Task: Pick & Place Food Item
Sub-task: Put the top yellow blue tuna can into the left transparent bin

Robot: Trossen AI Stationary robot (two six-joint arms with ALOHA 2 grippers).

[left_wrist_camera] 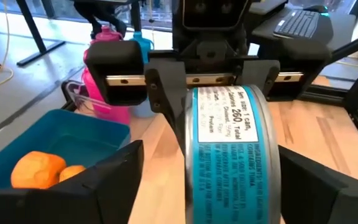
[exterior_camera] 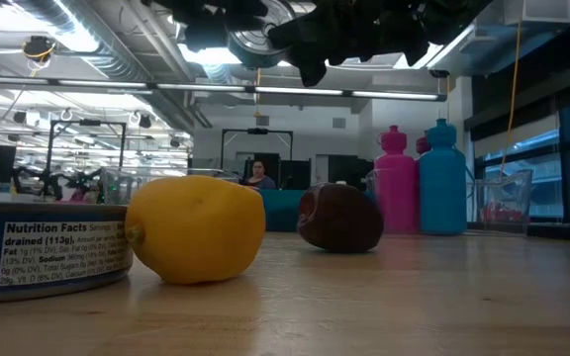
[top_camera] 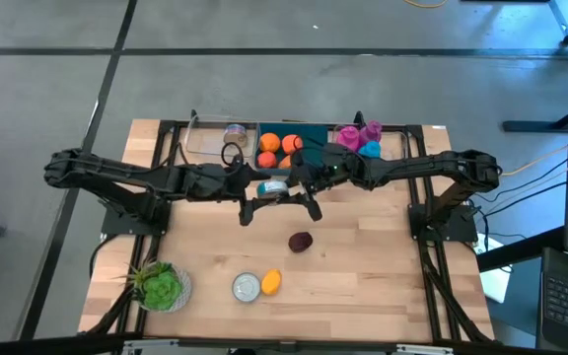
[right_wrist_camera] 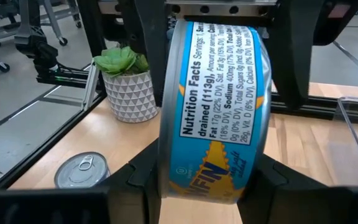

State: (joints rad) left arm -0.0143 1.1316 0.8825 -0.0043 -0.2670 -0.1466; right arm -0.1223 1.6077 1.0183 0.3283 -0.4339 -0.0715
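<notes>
At centre frame above the wooden surface (top_camera: 363, 266), the right claw (right_wrist_camera: 194, 186) is clamped on a blue tuna can (top_camera: 275, 186) held on edge. The left claw (left_wrist_camera: 207, 186) straddles the same can, fingers parted, not touching.

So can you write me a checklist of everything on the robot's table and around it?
Surface: wooden table.
Job's things: blue can held on edge in the air between both grippers; second can lying flat by a lemon; a dark fruit; oranges in the teal bin.
Clutter: potted plant, pink and blue bottles, clear box.
Grippers: right gripper shut on the blue can; left gripper around it, not yet closed.
Cables: yellow cable on the floor.
Surroundings: grey floor, a person far behind in the low view.
</notes>
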